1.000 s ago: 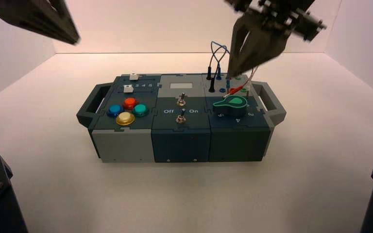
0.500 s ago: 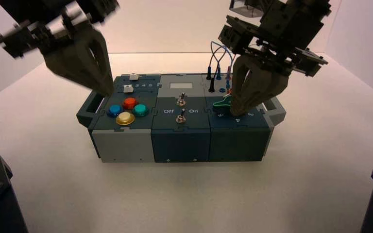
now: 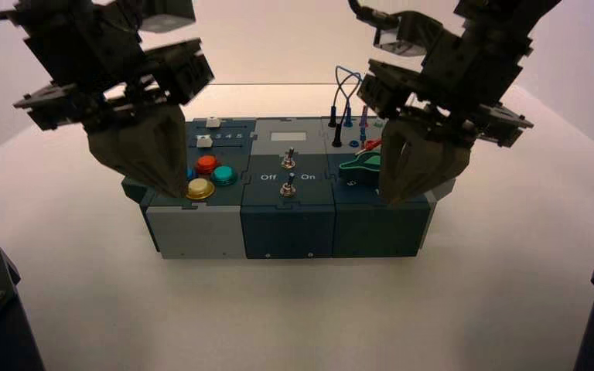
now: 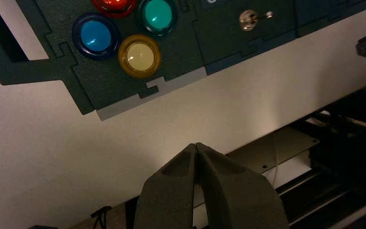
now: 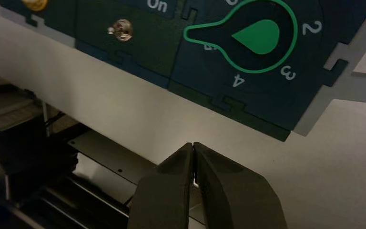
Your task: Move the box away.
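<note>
Both pincers (image 4: 196, 144) (image 5: 193, 143) lower, before box (image 3: 288, 228)

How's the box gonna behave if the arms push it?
The box looks like rigid panels joined together, so it should move as one stiff piece. Wide and low, it seems unlikely to tip. The thin blue wires standing up from it would probably wobble, and might snag if an arm brushed them.
</note>
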`<act>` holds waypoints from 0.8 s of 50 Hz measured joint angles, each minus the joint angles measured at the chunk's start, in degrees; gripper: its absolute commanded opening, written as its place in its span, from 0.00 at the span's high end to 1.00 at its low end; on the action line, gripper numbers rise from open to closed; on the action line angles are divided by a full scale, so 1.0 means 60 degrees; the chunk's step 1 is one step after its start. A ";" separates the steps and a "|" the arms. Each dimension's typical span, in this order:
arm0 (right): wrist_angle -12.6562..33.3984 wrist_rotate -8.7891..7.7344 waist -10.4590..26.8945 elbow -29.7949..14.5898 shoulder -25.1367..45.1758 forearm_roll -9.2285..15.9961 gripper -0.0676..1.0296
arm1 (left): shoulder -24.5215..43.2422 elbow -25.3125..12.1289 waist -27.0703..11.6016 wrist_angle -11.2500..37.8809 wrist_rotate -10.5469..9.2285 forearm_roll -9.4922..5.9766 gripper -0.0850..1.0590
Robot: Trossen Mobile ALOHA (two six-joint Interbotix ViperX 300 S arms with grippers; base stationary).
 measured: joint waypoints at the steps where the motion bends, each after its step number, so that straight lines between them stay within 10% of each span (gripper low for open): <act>1: -0.0029 0.0000 0.0000 0.0000 0.0029 0.0000 0.96 | 0.0059 0.0000 0.0000 -0.0044 0.0000 0.0015 0.95; 40: -0.0923 -0.0044 0.0000 -0.0161 0.1743 0.0015 0.96 | 0.2505 -0.0249 -0.0015 -0.0996 0.0220 0.0249 0.95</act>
